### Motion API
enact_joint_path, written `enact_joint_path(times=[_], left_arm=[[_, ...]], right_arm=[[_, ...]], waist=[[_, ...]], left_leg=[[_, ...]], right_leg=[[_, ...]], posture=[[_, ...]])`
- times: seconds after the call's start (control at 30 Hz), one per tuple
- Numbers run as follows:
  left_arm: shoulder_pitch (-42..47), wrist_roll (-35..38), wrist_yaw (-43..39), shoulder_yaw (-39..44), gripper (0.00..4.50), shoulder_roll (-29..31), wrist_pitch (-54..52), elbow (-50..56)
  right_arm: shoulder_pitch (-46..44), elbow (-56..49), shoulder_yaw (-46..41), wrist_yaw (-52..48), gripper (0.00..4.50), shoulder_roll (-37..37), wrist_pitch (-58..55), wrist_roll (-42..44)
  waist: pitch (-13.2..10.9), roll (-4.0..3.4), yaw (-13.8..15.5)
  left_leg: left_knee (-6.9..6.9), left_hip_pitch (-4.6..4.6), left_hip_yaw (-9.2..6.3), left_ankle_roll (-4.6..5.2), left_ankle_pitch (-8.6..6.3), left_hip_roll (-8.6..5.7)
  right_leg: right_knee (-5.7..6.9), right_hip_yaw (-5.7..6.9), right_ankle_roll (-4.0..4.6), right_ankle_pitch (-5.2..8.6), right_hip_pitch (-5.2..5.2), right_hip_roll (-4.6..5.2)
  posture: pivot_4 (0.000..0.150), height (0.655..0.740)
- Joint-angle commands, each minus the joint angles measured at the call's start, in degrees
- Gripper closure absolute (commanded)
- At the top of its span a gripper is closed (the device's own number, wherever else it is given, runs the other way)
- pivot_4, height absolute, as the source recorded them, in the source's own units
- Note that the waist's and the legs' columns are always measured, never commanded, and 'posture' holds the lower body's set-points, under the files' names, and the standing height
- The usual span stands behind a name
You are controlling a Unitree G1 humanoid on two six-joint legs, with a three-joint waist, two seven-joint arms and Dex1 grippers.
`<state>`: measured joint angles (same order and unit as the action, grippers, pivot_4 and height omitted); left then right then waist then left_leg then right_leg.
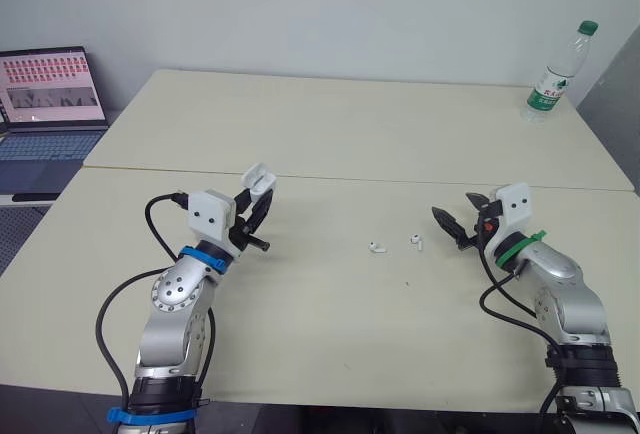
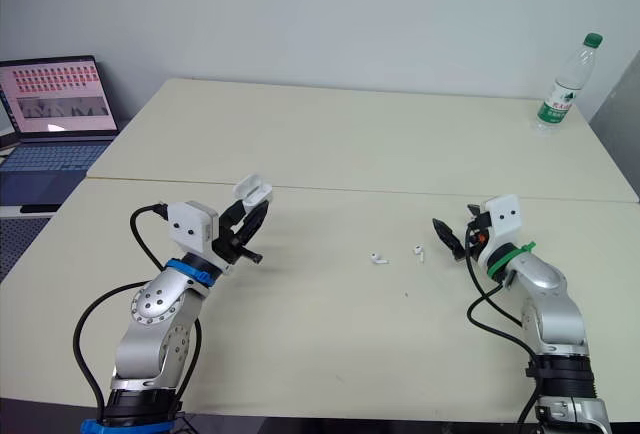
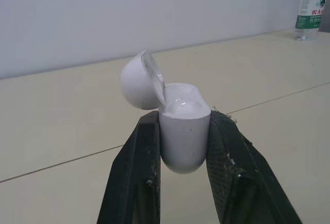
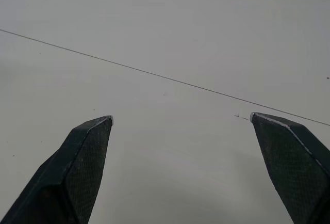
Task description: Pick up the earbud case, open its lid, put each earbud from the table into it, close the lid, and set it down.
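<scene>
- Your left gripper (image 1: 256, 206) is up off the table (image 1: 350, 134) on the left side, and its two black fingers are clamped on the earbud case (image 3: 183, 136), one on each flank.
- In the left wrist view the case stands upright between the fingers, with its rounded bottom showing in the gap below them.
- The lid (image 3: 138, 82) is swung open and tilted back on its hinge, away from the mouth of the case.
- You get a glossy glimpse of the case's top opening, but the wells inside are too shallowly seen to make out.
- Your right gripper (image 4: 180, 119) hangs just above the table on the right, fingers spread wide with nothing between them. The bases of both fingers are cut off by the edge of the right wrist view.
- Both earbuds lie on the table between your two arms: one earbud (image 1: 376, 248) nearer the left gripper, the other earbud (image 1: 416, 242) just beside it and closer to the right gripper's tips.
- They are apart from each other, the left one's stem pointing right and the right one's stem pointing toward you.
- A seam (image 1: 400, 181) runs across the table beyond the earbuds.
- A water bottle (image 1: 556, 72) stands at the far right corner, and a laptop (image 1: 45, 104) off the left side is partly cut by the picture edge.
</scene>
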<state>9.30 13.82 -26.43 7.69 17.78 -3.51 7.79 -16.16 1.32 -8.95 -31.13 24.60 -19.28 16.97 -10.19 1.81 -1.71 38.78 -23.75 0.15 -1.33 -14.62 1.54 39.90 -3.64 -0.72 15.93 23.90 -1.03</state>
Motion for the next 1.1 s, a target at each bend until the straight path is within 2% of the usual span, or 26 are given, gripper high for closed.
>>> enact_joint_path(times=[0.03, 0.7, 0.8, 0.97, 1.1], left_arm=[[1.0, 0.65, -0.22, 0.06, 3.66, 0.32, 0.7, 0.8], [1.35, 0.77, -0.62, -0.45, 3.66, 0.14, 0.62, 0.42], [1.14, 0.78, -0.62, -0.62, 3.66, 0.06, 0.49, 0.64], [0.96, 0.78, -0.72, -0.72, 3.66, 0.09, 0.44, 0.61], [1.09, 0.61, -0.52, -1.12, 3.66, -0.21, 0.5, 0.6]], right_arm=[[0.35, -1.3, -1.33, 0.13, 0.03, 0.81, 1.24, 0.24], [1.73, -3.01, -0.9, -0.33, 0.03, 1.46, 1.55, 0.0], [1.99, -6.18, 1.74, -3.32, 0.03, 2.82, 1.36, -0.24], [0.04, -13.71, 8.94, -9.47, 0.03, 4.48, -7.58, 3.27], [-2.62, -12.96, 17.02, -11.76, 0.03, 5.12, -9.87, -0.38]], waist=[[0.0, 0.0, 0.0], [0.0, 0.0, 0.0], [0.0, 0.0, 0.0], [0.0, 0.0, -0.16], [0.0, 0.0, -0.08]], left_leg=[[0.0, 0.0, 0.0, 0.0, 0.0, 0.0], [0.0, 0.0, 0.0, 0.0, 0.0, 0.0], [0.0, 0.0, 0.01, 0.0, 0.0, 0.0], [-0.01, 0.01, -0.01, 0.0, 0.0, 0.04], [-0.01, 0.02, -0.03, 0.0, 0.0, 0.03]], right_leg=[[0.0, 0.0, 0.0, 0.0, 0.0, 0.0], [0.0, 0.0, 0.0, 0.0, 0.0, 0.0], [0.0, -0.01, 0.0, 0.0, 0.0, 0.0], [0.0, 0.0, 0.0, 0.0, 0.0, -0.03], [-0.01, 0.01, -0.01, 0.01, 0.0, -0.04]], posture=[[0.15, 0.74], [0.15, 0.74], [0.15, 0.74], [0.15, 0.74], [0.15, 0.74]])
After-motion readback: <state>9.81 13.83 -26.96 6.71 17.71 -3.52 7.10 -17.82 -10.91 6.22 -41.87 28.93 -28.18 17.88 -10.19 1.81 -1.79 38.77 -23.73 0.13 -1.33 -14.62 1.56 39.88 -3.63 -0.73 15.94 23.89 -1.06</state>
